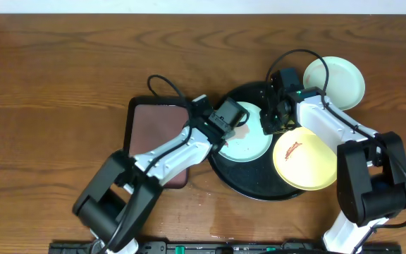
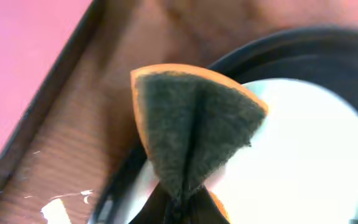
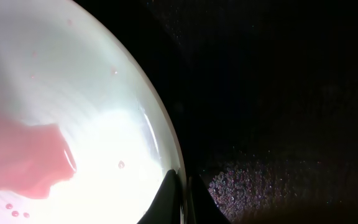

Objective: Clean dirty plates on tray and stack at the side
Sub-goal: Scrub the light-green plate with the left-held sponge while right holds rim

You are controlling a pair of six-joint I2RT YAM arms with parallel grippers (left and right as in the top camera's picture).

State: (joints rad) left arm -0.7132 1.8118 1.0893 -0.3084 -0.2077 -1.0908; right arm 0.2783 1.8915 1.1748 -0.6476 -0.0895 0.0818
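Observation:
A pale mint plate (image 1: 249, 146) lies on the round black tray (image 1: 256, 185). My left gripper (image 1: 235, 128) is shut on a folded orange sponge with a dark green scouring face (image 2: 194, 118), held over the plate's left edge (image 2: 309, 162). My right gripper (image 1: 268, 127) is shut on the plate's right rim (image 3: 178, 168). The plate carries a pink-red smear (image 3: 23, 155). A yellow plate (image 1: 304, 160) with a reddish smear lies on the tray's right edge. A second mint plate (image 1: 335, 81) sits on the bare wood at the upper right.
A rectangular maroon tray with a black rim (image 1: 154, 130) lies left of the black tray, under my left arm, and also shows in the left wrist view (image 2: 17, 68). A wet patch (image 2: 58, 208) glints on the wood between the trays.

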